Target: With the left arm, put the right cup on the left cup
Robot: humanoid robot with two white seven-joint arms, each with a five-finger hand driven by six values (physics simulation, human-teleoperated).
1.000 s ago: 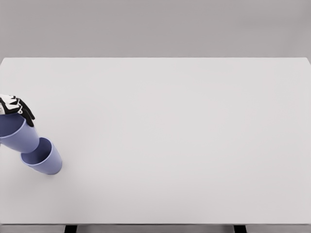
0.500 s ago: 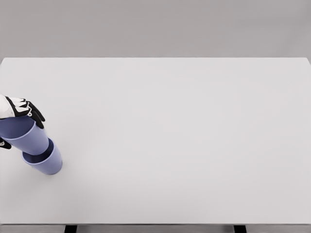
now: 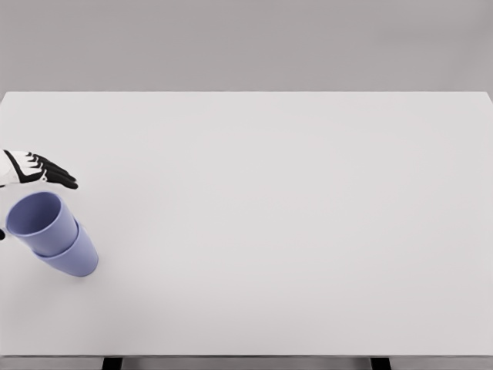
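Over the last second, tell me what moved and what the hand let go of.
The upper cup went from tilted in the left hand, just above and left of the lower cup, down into it, and now sits nested there. The fingers opened and let go, now stretched out above the rim, clear of it. The lower cup stayed in place on the table.

Two nested cups, upper cup (image 3: pixel 37 220) and lower cup (image 3: pixel 75 256), look like smooth matt plastic in lavender blue, with no glare. The table (image 3: pixel 293 216) has a plain, smooth, matt pale grey top. The left hand (image 3: pixel 35 169) shows black and white segments, possibly hard plastic; the edge of view limits certainty.
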